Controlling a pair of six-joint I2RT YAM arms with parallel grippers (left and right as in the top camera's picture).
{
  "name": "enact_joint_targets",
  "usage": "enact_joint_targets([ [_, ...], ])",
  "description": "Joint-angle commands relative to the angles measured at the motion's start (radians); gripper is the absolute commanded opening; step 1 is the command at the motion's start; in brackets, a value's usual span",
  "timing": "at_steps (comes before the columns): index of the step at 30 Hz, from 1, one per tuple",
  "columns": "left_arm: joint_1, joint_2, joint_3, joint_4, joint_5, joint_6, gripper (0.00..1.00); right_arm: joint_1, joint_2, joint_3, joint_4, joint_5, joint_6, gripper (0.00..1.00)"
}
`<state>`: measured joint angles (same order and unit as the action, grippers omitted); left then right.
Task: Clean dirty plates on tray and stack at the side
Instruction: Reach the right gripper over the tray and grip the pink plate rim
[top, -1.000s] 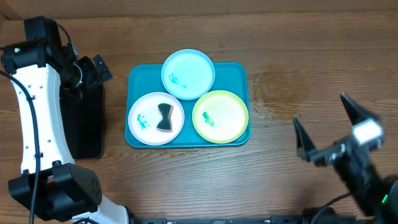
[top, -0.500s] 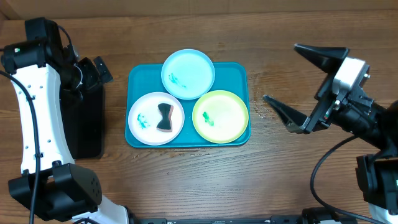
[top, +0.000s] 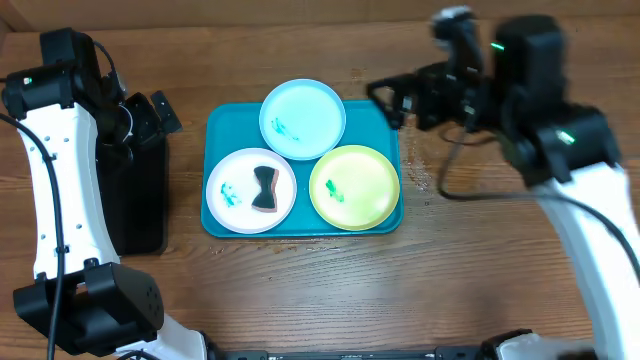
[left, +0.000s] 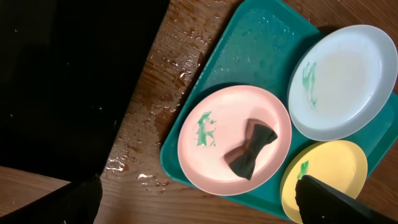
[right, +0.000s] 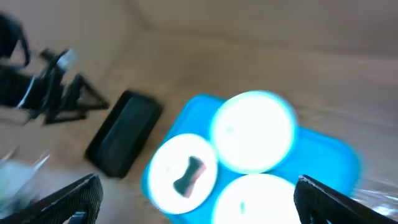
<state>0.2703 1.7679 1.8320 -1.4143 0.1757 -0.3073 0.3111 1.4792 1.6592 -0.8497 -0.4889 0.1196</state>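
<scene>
The teal tray (top: 220, 125) holds three plates. The white plate (top: 235, 175) at front left carries a dark bow-shaped sponge (top: 264, 189) and a green smear. The pale cyan plate (top: 303, 118) lies at the back, overlapping the other two. The yellow-green plate (top: 355, 187) is at front right. Both have green smears. My left gripper (top: 148, 112) is open and empty over the black tray's far end. In the left wrist view (left: 199, 211) it looks down on the white plate (left: 211, 155). My right gripper (top: 393, 103) is open and empty above the tray's far right corner. The right wrist view (right: 199, 205) is blurred.
A black rectangular tray (top: 135, 200) lies left of the teal tray. A wet patch (top: 440, 150) marks the wood right of the teal tray. Water drops (left: 180, 68) lie between the two trays.
My right arm has swung up from the table's front right to the teal tray's far right corner, its gripper still open. The left arm and the plates have not moved.
</scene>
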Motion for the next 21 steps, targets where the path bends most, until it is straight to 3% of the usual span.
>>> enact_joint_targets([
  [1,-0.003,0.010,-0.006,0.000,0.001,0.015,1.00,0.080,0.083,0.053,0.052,-0.245,0.011,1.00],
  [5,-0.003,0.010,-0.006,-0.001,0.002,0.015,1.00,0.145,0.164,0.053,0.127,-0.211,0.040,0.89],
  [8,-0.003,0.010,-0.006,0.000,0.002,0.014,1.00,0.220,0.223,0.053,0.093,0.025,0.142,0.82],
  [12,-0.003,0.010,-0.006,0.000,0.002,0.011,1.00,0.314,0.301,0.061,0.035,0.251,0.251,0.82],
  [18,-0.003,0.010,-0.006,-0.005,0.012,0.011,1.00,0.340,0.423,0.179,-0.134,0.206,0.276,0.84],
  [21,-0.003,0.010,-0.006,-0.006,0.034,0.012,1.00,0.344,0.451,0.179,-0.077,0.200,0.258,0.91],
])
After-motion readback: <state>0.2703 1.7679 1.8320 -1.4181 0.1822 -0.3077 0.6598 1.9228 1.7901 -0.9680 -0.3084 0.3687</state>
